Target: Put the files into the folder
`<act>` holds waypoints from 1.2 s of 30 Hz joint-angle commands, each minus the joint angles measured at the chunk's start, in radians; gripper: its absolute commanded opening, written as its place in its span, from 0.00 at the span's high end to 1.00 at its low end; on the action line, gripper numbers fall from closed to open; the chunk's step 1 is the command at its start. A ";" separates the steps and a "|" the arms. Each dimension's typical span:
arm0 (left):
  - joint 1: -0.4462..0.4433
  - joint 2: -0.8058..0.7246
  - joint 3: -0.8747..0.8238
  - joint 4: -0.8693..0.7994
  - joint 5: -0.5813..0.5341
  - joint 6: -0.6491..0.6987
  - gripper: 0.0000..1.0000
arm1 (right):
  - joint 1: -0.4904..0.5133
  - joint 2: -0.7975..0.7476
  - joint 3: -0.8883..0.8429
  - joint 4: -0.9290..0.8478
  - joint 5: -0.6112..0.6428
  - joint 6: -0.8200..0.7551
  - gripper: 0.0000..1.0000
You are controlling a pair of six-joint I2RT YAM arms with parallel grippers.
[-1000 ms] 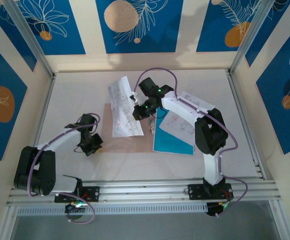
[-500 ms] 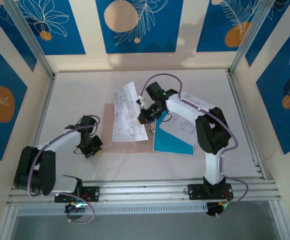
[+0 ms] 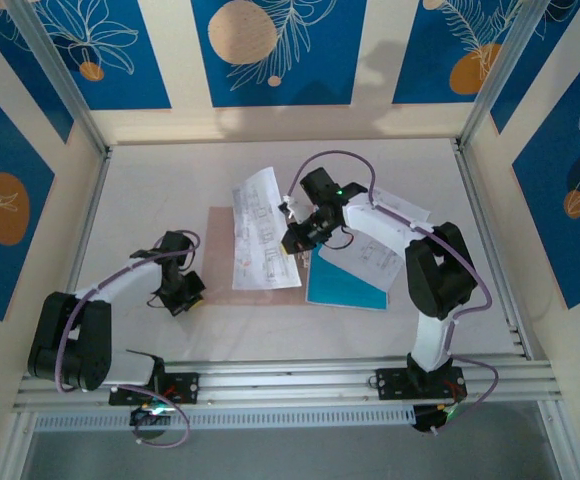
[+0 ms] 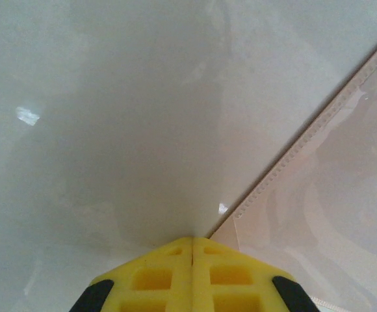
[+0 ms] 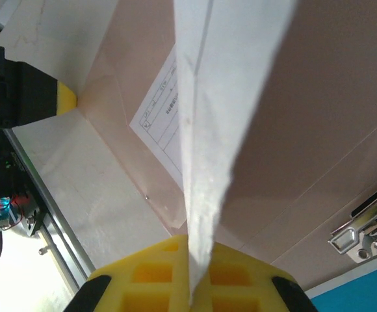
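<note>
Folder [image 3: 220, 262]: 1, under 1 sheet [image 3: 263, 228] in right claw [image 5: 190, 273]

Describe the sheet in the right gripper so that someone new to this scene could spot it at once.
On the white table, find the pinkish-tan folder just left of centre. Over it is a white printed sheet, pinched at one edge by the right gripper. The other printed sheets rest flat on the teal sheet to the right.
</note>
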 commanded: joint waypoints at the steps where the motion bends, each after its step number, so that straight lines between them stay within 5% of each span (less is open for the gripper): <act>1: 0.012 0.002 0.000 -0.016 0.000 -0.005 1.00 | -0.004 -0.009 -0.020 -0.002 -0.055 0.004 1.00; 18: 0.011 0.000 -0.013 0.000 0.018 -0.010 1.00 | -0.005 0.101 -0.023 0.107 -0.179 0.066 1.00; 36: 0.085 0.023 0.046 0.007 0.029 0.016 1.00 | -0.011 0.135 -0.126 0.207 -0.164 0.110 1.00</act>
